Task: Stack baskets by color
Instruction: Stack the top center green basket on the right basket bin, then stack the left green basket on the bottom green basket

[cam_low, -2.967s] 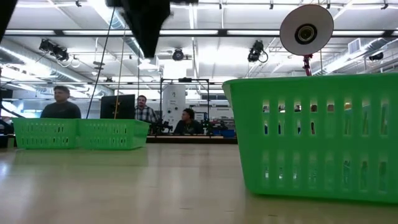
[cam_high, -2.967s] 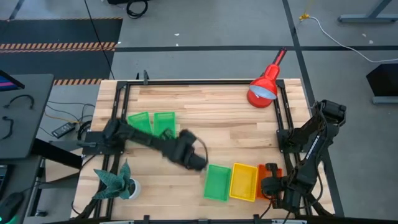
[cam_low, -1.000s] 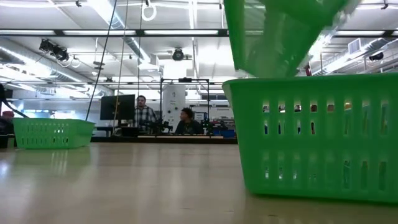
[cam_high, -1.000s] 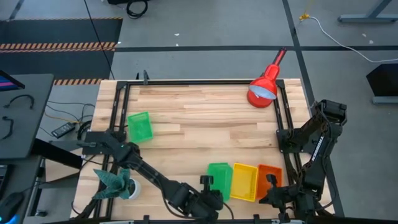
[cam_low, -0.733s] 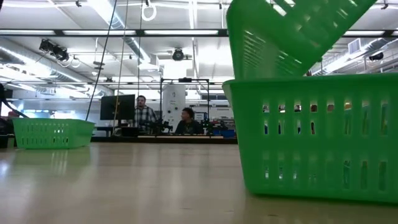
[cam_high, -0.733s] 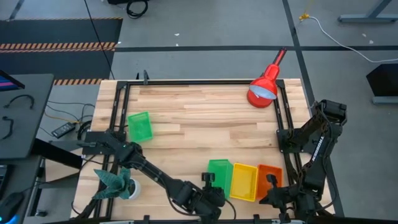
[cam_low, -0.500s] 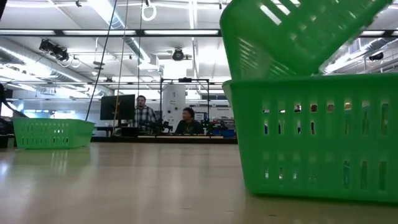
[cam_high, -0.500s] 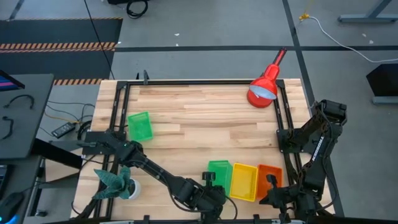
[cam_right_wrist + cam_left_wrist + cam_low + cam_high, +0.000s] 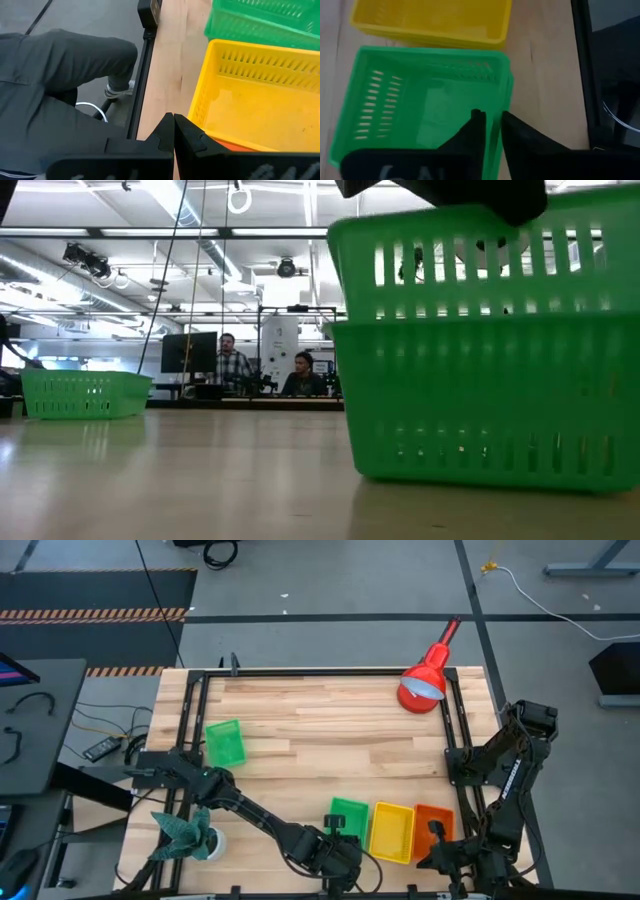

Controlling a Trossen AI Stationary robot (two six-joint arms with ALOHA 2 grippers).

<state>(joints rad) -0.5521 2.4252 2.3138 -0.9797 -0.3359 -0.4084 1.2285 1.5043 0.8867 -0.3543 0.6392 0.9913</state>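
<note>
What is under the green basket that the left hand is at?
Another green basket sits under the upper green basket, nested. The left hand straddles the upper rim. The lower basket's inside is covered.

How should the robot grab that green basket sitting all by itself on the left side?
Pinch one long side wall of the lone green basket at its rim, coming straight down from above. It sits flat with its open side up, so one finger can probably slip inside and one outside the thin wall.

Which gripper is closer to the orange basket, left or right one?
Right. The right gripper is at the orange basket; the left gripper is at the green stack, beyond the yellow basket.
</note>
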